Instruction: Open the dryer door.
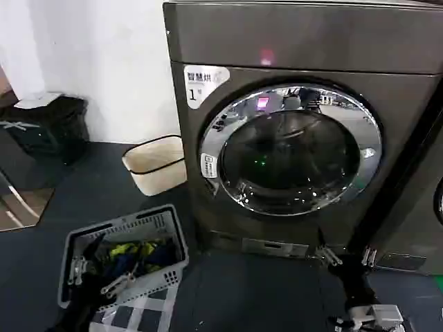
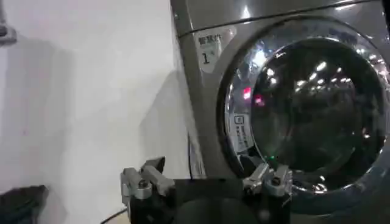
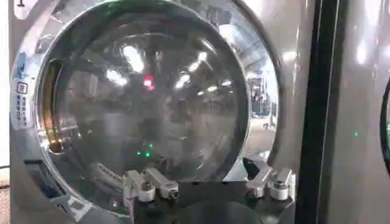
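Observation:
The dryer (image 1: pixel 304 48) is a big grey-brown front loader with a white "1" sticker (image 1: pixel 201 81). Its round dryer door (image 1: pixel 291 149), a chrome ring around dark glass, lies shut flat against the front. My right gripper (image 1: pixel 347 257) hangs low in front of the machine, below the door's lower right rim. In the right wrist view it (image 3: pixel 201 176) is open and empty, facing the door glass (image 3: pixel 146 103). My left gripper (image 1: pixel 97 277) hovers in front of the dryer's left edge. In the left wrist view it (image 2: pixel 207 173) is open and empty, with the door (image 2: pixel 311 115) ahead.
A grey laundry basket (image 1: pixel 169 232) with clothes sits on the dark floor left of the dryer. A cream bin (image 1: pixel 156 162) stands by the white wall, and a black bin (image 1: pixel 48 124) farther left. A second dark machine (image 1: pixel 422 207) adjoins the dryer's right side.

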Controlling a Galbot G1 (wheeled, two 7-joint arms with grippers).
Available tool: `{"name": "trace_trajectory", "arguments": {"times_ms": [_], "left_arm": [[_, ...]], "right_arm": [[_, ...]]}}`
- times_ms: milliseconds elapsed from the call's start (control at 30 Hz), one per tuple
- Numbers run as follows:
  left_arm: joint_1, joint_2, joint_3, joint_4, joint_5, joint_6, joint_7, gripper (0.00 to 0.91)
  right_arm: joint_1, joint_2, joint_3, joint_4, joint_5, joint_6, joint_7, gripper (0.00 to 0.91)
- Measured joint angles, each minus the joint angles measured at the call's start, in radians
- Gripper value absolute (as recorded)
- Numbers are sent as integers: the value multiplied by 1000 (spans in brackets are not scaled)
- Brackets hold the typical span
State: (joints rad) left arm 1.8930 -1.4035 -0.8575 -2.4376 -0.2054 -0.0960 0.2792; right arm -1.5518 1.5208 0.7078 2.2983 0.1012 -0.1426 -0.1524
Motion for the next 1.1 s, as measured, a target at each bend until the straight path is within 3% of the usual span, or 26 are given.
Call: {"name": "trace_trajectory", "arguments": {"times_ms": [200, 400, 667, 867, 1100], "left_arm": [[3, 0, 1, 2, 0, 16, -7, 907], [16, 13, 1, 0, -4, 39, -12, 907], [49, 25, 3, -8, -10, 73, -29, 907], [50, 21, 4, -9, -18, 54, 22, 907], [44, 5, 5, -8, -31, 64, 22, 907]], "right_arm": [[48, -56, -19, -25, 46, -12, -84, 907], [126, -153, -52, -69, 158, -34, -171, 907], [241, -295, -99, -158, 249, -48, -279, 907], [327, -382, -153, -236, 267, -34, -344, 907], [445, -433, -238, -318, 283, -31, -378, 907]]}}
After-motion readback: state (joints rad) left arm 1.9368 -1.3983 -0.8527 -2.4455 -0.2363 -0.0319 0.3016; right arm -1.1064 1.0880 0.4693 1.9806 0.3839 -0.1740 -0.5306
